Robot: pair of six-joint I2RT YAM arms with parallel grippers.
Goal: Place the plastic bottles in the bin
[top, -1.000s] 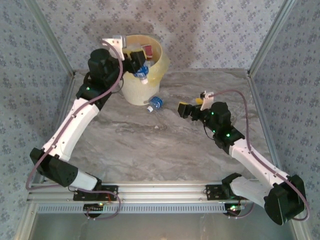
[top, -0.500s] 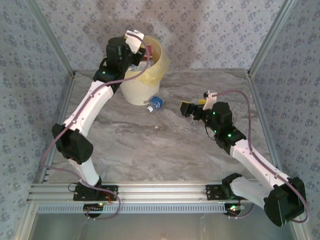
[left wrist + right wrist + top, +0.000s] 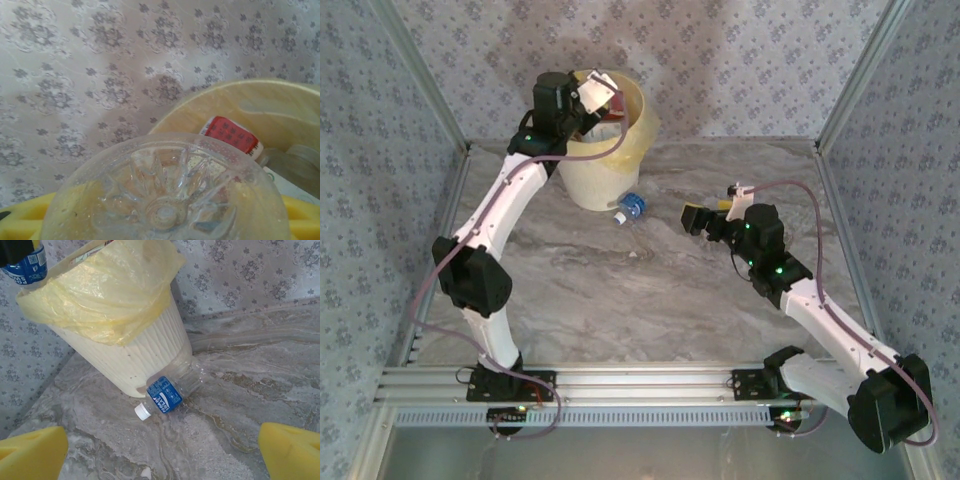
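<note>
The cream-yellow bin (image 3: 642, 128) stands at the back of the table, lined with a yellowish bag. My left gripper (image 3: 590, 108) hangs over its mouth, opening around a clear plastic bottle (image 3: 165, 195) whose ribbed base sits between the yellow pads (image 3: 22, 217). That bottle's blue label (image 3: 27, 265) peeks above the bin (image 3: 125, 350) in the right wrist view. A red and white box lies inside the bin (image 3: 225, 100). Another blue-labelled bottle (image 3: 631, 207) (image 3: 170, 392) lies on the table against the bin's foot. My right gripper (image 3: 705, 218) (image 3: 162, 460) stands open, well short of it.
Patterned walls and metal posts (image 3: 845, 90) close in the marble table (image 3: 620, 300) on three sides. A rail (image 3: 640, 380) carrying both arm bases runs along the near edge.
The left arm has swung from the bin's left rim to above its mouth, carrying the blue-labelled bottle. The right arm has barely moved.
</note>
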